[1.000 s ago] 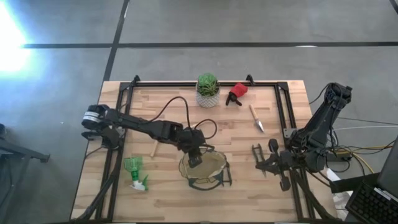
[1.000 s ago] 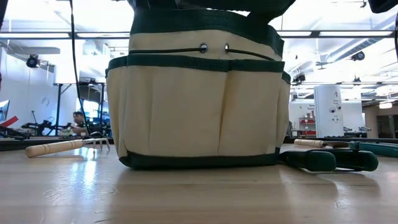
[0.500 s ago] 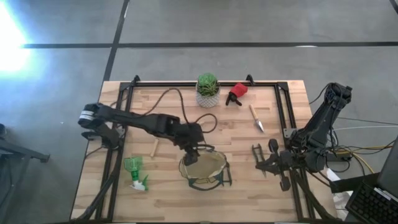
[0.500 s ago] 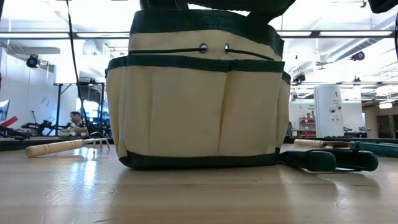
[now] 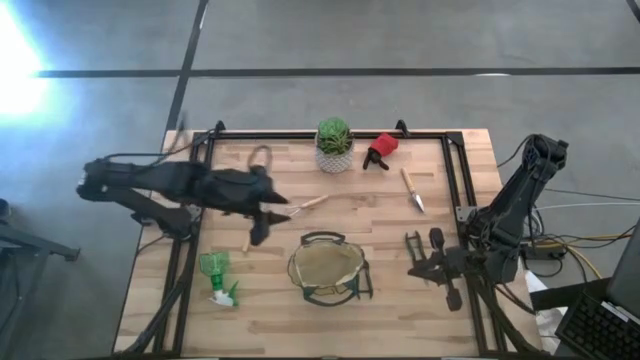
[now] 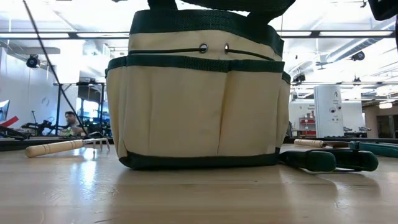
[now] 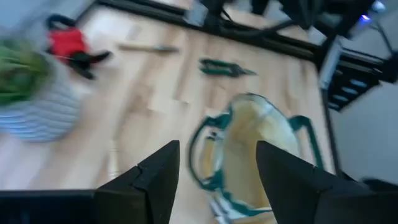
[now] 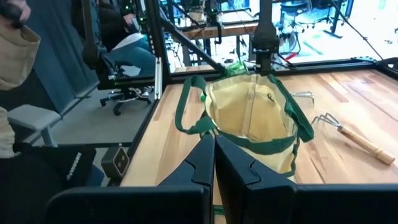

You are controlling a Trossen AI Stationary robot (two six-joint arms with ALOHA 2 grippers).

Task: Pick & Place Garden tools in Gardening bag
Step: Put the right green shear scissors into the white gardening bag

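A green potted plant (image 5: 334, 135) in a white ribbed pot stands upright near the far edge of a light wooden surface (image 5: 270, 310) framed by black rails. Grey floor with dark seams lies around it. Beyond the surface, an office chair (image 8: 118, 93) and a seated person (image 6: 73, 121) are visible.

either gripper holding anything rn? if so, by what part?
Nothing held. Left gripper is open and empty, above the table beside the gardening bag. Right gripper is shut on nothing, parked at the table's right edge.
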